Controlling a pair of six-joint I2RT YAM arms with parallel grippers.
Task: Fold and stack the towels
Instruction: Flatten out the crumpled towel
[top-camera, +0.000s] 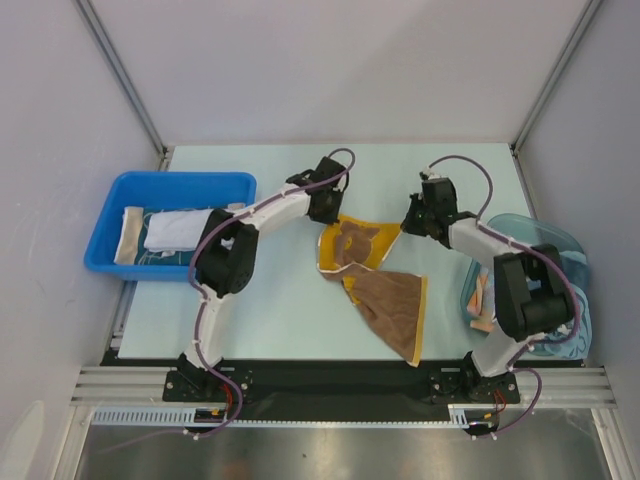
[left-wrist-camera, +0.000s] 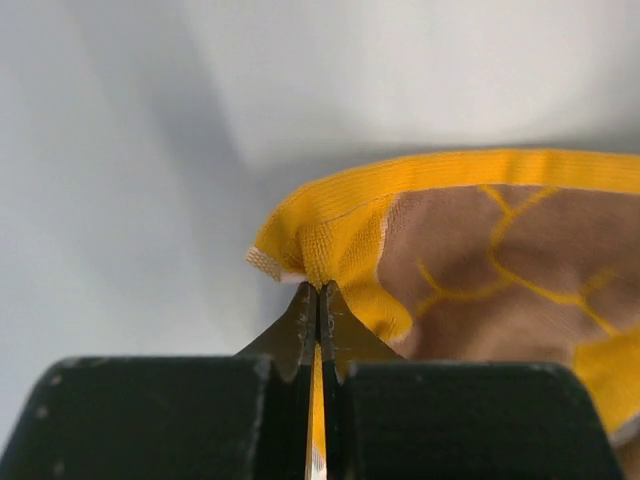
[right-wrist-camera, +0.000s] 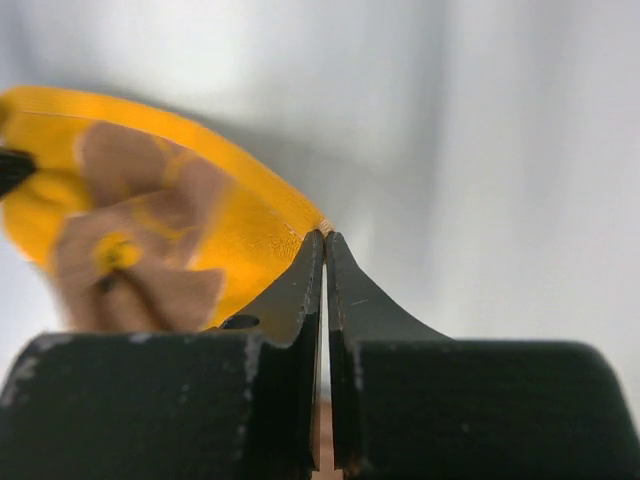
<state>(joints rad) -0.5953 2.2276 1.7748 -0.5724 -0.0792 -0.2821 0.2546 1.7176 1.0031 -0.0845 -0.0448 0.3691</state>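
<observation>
The brown towel with yellow border and bear (top-camera: 375, 275) is held up by two corners at the table's middle; its lower part drapes to the front right. My left gripper (top-camera: 330, 208) is shut on its left corner; in the left wrist view the yellow corner (left-wrist-camera: 320, 245) sits pinched between the jaws of that gripper (left-wrist-camera: 318, 290). My right gripper (top-camera: 408, 222) is shut on the right corner; in the right wrist view the towel (right-wrist-camera: 150, 230) hangs left of that gripper's tips (right-wrist-camera: 325, 238). Folded pale and white towels (top-camera: 175, 230) lie in the blue bin (top-camera: 140, 185).
A clear blue-tinted bin (top-camera: 560, 245) at the right edge holds more cloths, one orange (top-camera: 480, 300). Grey enclosure walls and frame posts surround the pale green table (top-camera: 270, 320).
</observation>
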